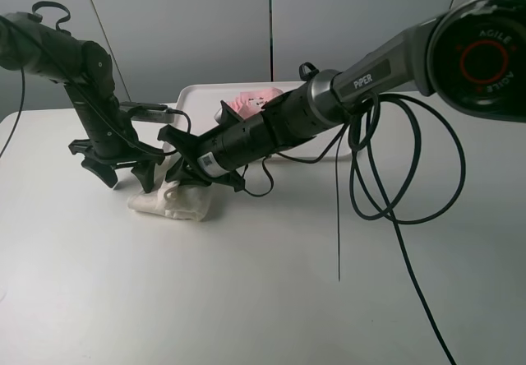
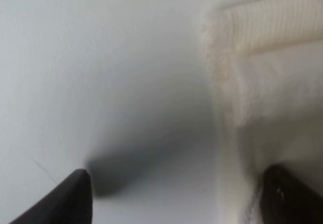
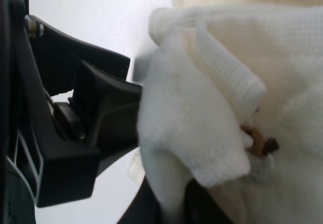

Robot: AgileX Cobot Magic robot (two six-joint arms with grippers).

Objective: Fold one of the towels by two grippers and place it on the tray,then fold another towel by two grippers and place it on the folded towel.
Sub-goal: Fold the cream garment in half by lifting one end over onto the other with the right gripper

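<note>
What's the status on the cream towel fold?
Left gripper jaws open beside cream towel. Right gripper shut on it. Pink towel on tray. Nothing blocking.

High frontal overview; wrist close-ups, shared cream towel (image 1: 173,203).

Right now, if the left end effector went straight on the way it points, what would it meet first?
Probably the bare white table, just beside the cream-white towel. The open left end effector points down at it; one finger might graze the towel's edge, though depth is unclear.

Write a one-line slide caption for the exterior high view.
Right end effector pinches the cream-white towel on the table; left end effector open beside it; pink towel on tray.
</note>
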